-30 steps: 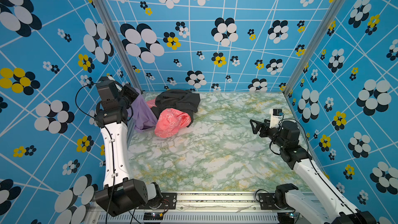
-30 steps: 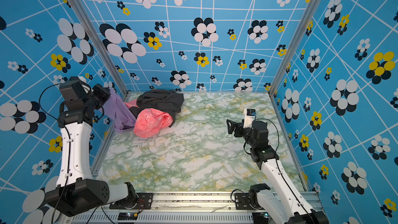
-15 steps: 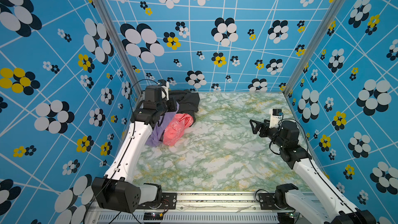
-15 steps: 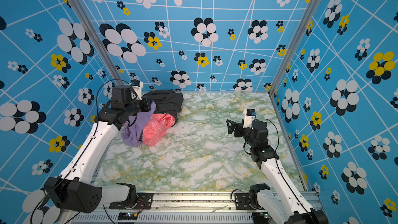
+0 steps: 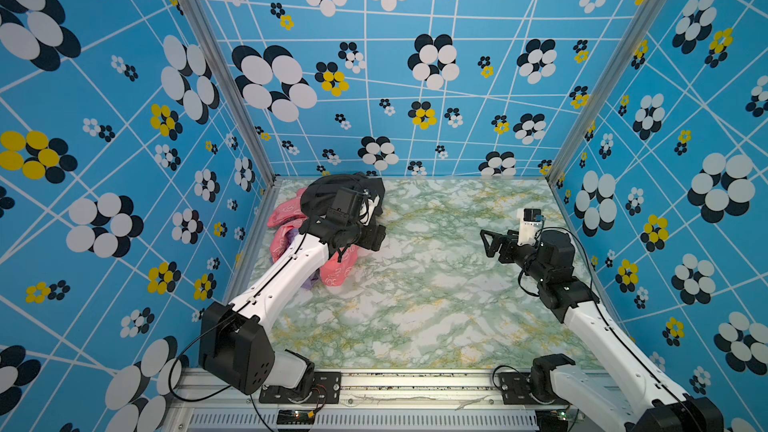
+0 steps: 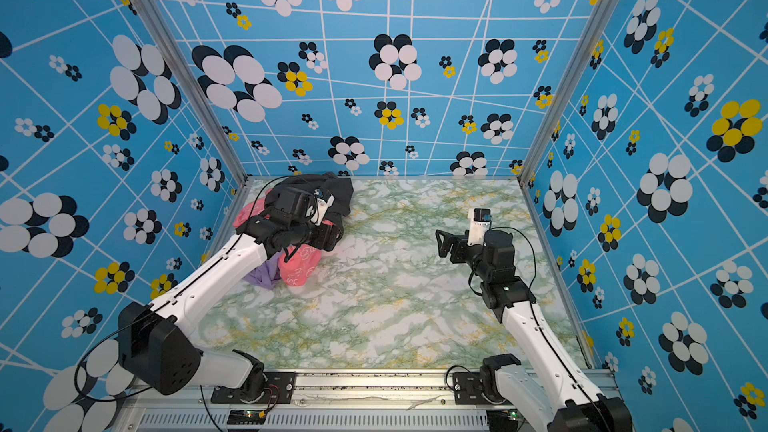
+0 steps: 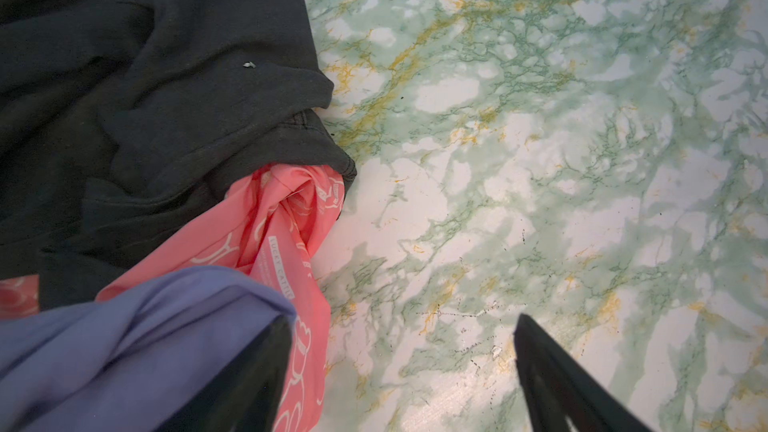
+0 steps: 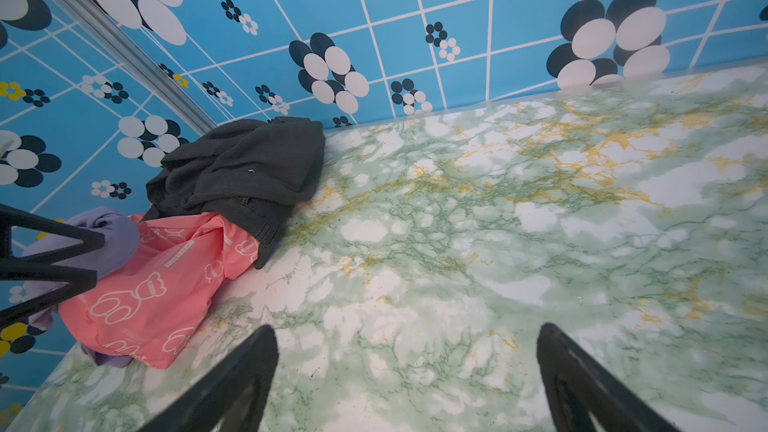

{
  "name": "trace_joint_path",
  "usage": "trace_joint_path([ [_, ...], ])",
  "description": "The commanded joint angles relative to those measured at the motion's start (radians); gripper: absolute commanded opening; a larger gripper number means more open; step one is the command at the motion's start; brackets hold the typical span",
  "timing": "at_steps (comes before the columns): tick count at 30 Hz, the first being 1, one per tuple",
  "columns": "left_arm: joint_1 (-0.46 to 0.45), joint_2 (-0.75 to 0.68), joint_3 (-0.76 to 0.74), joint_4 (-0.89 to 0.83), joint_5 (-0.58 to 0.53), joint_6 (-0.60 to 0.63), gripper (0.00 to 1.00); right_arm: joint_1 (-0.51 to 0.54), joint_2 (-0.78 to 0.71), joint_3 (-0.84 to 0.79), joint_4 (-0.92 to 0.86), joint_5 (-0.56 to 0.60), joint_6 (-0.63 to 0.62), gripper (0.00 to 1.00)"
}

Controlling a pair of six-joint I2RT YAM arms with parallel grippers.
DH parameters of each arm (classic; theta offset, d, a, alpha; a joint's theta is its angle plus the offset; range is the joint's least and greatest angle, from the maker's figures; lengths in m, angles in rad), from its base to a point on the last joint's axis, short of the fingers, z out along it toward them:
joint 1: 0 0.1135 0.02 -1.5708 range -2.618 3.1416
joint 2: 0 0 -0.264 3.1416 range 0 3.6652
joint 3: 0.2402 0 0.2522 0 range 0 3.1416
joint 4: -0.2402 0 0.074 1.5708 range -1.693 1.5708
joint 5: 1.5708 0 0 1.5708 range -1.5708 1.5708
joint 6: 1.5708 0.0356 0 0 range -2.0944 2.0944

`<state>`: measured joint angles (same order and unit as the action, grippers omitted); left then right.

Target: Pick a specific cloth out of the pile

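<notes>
Swung in from the left wall (image 5: 124,168), where it held the lavender cloth (image 6: 264,274) up a second ago, my left arm now stretches across the pile (image 5: 338,272), left of centre in both top views. My left claw (image 7: 403,322) has let go. Its two black fingers stand wide apart at the bottom of the wrist frame, with a strip of the coral-pink cloth and bare marble table (image 7: 540,160) between them. The lavender cloth fills the lower left of that frame, bunched against the outer side of one finger (image 7: 257,367) and lapping over the coral-pink cloth (image 7: 282,218). Whether a fold still hangs on that finger I cannot tell. In a top view the lavender cloth peeks out from under my white forearm at the near edge of the pile, touching the coral-pink cloth beside it. The black garment (image 8: 241,168) lies behind them, in the far left corner of the table. My right claw (image 8: 405,326) hovers on the right of both top views, well apart from the pile, fingers spread wide and holding nothing.
</notes>
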<state>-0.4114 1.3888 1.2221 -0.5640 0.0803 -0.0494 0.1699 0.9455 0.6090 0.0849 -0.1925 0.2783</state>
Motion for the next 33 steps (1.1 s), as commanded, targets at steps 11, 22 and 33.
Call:
trace_joint_path([
  [11,0.474,-0.403,-0.296,0.156,0.130,-0.586,0.99,0.013,0.022,0.024,0.022,-0.005,0.016,0.99],
  [22,0.738,-0.437,-0.640,0.338,0.254,-0.879,0.89,0.015,0.029,0.012,0.030,-0.006,0.019,0.99],
  [33,0.772,-0.258,-0.705,0.517,0.345,-0.956,0.77,0.016,0.036,-0.002,0.040,-0.006,0.023,0.99],
])
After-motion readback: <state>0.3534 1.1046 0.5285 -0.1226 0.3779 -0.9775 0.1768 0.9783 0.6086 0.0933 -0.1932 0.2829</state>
